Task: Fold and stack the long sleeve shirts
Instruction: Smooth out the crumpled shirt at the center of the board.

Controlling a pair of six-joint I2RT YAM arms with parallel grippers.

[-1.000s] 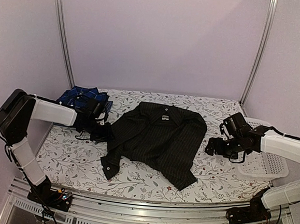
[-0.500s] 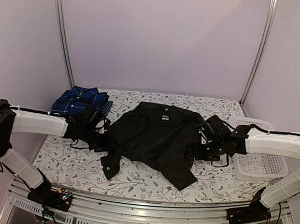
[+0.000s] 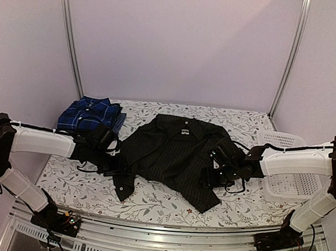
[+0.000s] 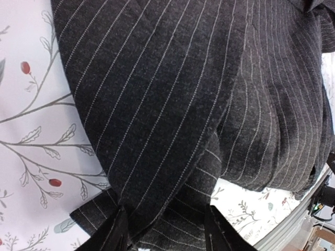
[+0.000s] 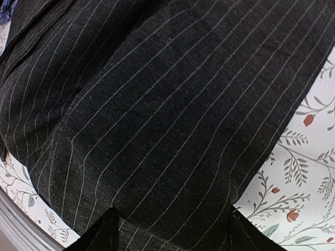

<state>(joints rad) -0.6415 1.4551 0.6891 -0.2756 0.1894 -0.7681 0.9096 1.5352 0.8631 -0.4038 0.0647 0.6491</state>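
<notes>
Both grippers set low over the black pinstriped shirt [image 3: 174, 158] on the tabletop [image 3: 156, 203].

The black pinstriped shirt lies spread at the centre of the floral tabletop, collar toward the far side, one sleeve trailing to the near left. The left gripper [image 4: 166, 230] is at the shirt's left edge, jaws parted, with a folded edge of the cloth between its fingers; a firm hold cannot be confirmed. The right gripper [image 5: 170, 230] is at the shirt's right side, jaws wide apart over flat cloth, holding nothing. The folded blue plaid shirt [image 3: 90, 112] rests at the far left. The white mesh basket [image 3: 303, 185] stands at the right.
</notes>
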